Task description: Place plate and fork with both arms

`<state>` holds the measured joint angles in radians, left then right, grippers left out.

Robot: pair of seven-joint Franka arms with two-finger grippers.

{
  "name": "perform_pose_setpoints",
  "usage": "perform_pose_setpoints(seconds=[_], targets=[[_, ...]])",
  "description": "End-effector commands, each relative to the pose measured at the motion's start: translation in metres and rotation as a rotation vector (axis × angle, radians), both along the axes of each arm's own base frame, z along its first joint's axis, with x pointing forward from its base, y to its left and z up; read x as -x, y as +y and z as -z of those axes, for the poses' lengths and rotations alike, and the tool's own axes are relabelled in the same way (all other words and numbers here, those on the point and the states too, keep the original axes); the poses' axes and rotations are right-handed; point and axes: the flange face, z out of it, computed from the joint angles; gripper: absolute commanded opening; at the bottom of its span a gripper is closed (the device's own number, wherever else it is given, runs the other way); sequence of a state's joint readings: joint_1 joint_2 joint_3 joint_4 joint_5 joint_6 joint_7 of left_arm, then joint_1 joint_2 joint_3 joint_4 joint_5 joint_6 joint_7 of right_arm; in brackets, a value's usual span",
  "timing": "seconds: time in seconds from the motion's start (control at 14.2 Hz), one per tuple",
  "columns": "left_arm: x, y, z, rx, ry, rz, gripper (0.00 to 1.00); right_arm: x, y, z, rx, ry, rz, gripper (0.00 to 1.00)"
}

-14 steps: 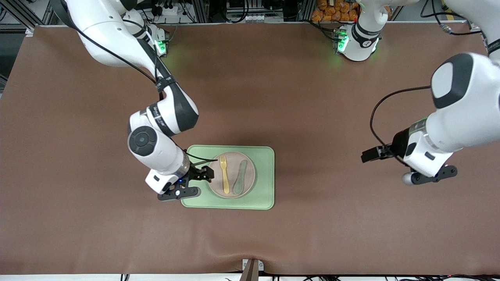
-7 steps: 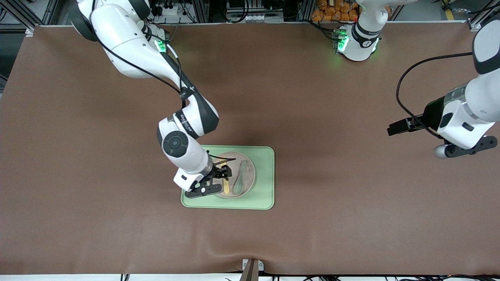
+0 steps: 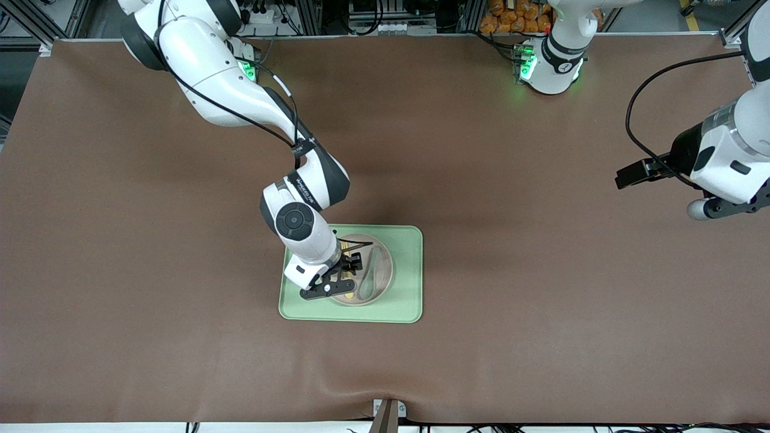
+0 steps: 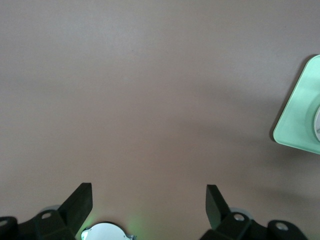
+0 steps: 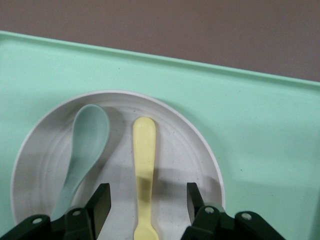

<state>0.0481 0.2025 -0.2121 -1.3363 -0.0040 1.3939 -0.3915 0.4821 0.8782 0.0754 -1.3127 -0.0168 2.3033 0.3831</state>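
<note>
On the rectangular light-green tray [image 3: 404, 276] sits the round speckled beige plate [image 5: 185, 150], w/ the slim pale-yellow plastic fork [image 5: 144, 170] beside a grey-green spoon [image 5: 82, 150]. Right gripper [image 5: 145, 202] straddles the fork handle, fingers apart, not touching it. Left gripper [image 4: 149, 196] waits wide open over bare brown tabletop [image 3: 511, 337].

- My right gripper [image 5: 145, 205] straddles the slim pale-yellow plastic fork [image 5: 144, 170]; the grey-green spoon [image 5: 82, 150] lies just beside one finger.
- My left gripper [image 4: 149, 197] hangs over bare brown table [image 4: 140, 100], unobstructed.
</note>
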Motion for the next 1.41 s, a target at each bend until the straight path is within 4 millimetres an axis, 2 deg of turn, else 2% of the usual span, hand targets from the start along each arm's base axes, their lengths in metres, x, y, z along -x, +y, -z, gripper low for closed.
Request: perform_pose_setpoints(seconds=[0.0, 0.21, 0.28, 0.42, 0.49, 0.64, 0.78, 0.85, 0.92, 0.99, 1.2, 1.34], targets=[[0.014, 0.001, -0.011, -0.031, -0.002, 0.016, 1.0, 0.006, 0.005, 0.011, 0.038, -0.006, 0.017, 0.67], [0.018, 0.0, -0.015, -0.033, -0.009, 0.024, 1.0, 0.011, 0.002, 0.024, 0.052, 0.014, 0.046, 0.66], [0.02, -0.001, -0.017, -0.03, -0.012, 0.039, 1.0, 0.015, 0.007, 0.027, 0.048, 0.011, 0.046, 0.65], [0.036, 0.005, -0.024, -0.037, -0.02, 0.095, 1.0, 0.019, 0.01, 0.032, 0.053, 0.018, 0.042, 0.63], [0.039, 0.01, -0.025, -0.034, -0.02, 0.124, 1.0, 0.019, 0.009, 0.032, 0.053, 0.017, 0.043, 0.6], [0.044, 0.007, -0.035, -0.034, -0.039, 0.146, 1.0, 0.019, 0.009, 0.032, 0.055, 0.015, 0.042, 0.52], [0.045, 0.004, -0.036, -0.04, -0.043, 0.194, 1.0, 0.019, 0.009, 0.032, 0.065, 0.008, 0.031, 0.37], [0.045, 0.005, -0.036, -0.061, -0.044, 0.217, 1.0, 0.018, 0.009, 0.031, 0.066, 0.007, 0.031, 0.19], [0.045, 0.005, -0.038, -0.065, -0.046, 0.226, 1.0, 0.018, 0.01, 0.03, 0.064, 0.007, 0.033, 0.05], [0.046, 0.01, -0.041, -0.067, -0.052, 0.229, 1.0, 0.017, 0.01, 0.028, 0.063, 0.009, 0.036, 0.0], [0.049, 0.029, -0.05, -0.056, -0.064, 0.273, 1.0, 0.015, 0.012, 0.019, 0.052, 0.006, 0.074, 0.0], [0.054, 0.039, -0.056, -0.044, -0.069, 0.275, 1.0, 0.011, 0.014, 0.005, 0.047, 0.012, 0.082, 0.0]])
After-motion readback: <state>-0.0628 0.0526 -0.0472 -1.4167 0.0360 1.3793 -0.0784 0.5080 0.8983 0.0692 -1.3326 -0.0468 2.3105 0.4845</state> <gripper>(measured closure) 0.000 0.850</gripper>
